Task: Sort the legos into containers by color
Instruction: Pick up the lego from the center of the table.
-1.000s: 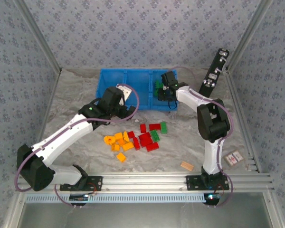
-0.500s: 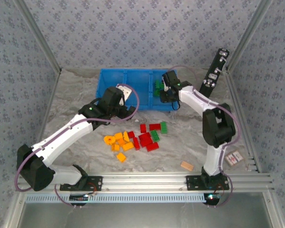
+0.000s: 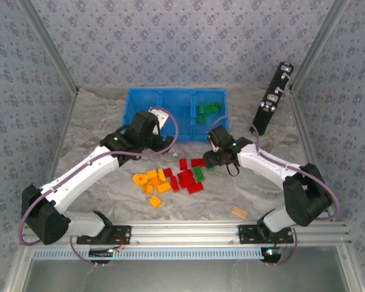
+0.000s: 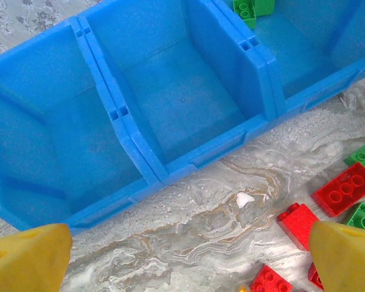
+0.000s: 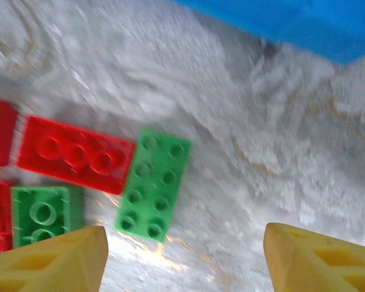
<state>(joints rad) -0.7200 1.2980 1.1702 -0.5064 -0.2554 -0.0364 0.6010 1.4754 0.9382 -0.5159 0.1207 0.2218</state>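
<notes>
The blue tray [image 3: 170, 100] [image 4: 118, 112] has three compartments, and green legos [image 3: 208, 109] [image 4: 250, 9] lie in the right one. Orange [image 3: 152, 181], red [image 3: 187, 179] and green [image 3: 198, 173] legos are piled on the table in front of it. My right gripper [image 3: 210, 160] [image 5: 188, 258] hangs open over the pile's right edge. A green eight-stud brick [image 5: 153, 185] lies just ahead of its left finger, beside a red brick [image 5: 76, 155]. My left gripper [image 4: 188, 255] [image 3: 149, 135] is wide open over bare table, between the tray and the red bricks [image 4: 345, 188].
A black oblong device [image 3: 271, 100] leans at the back right. A tan block [image 3: 239, 212] lies near the front rail [image 3: 188, 234]. Patterned walls close in the marbled table on three sides.
My right gripper has left the tray's right compartment, swung down to the pile's right edge and opened its jaws. The left arm has not moved.
</notes>
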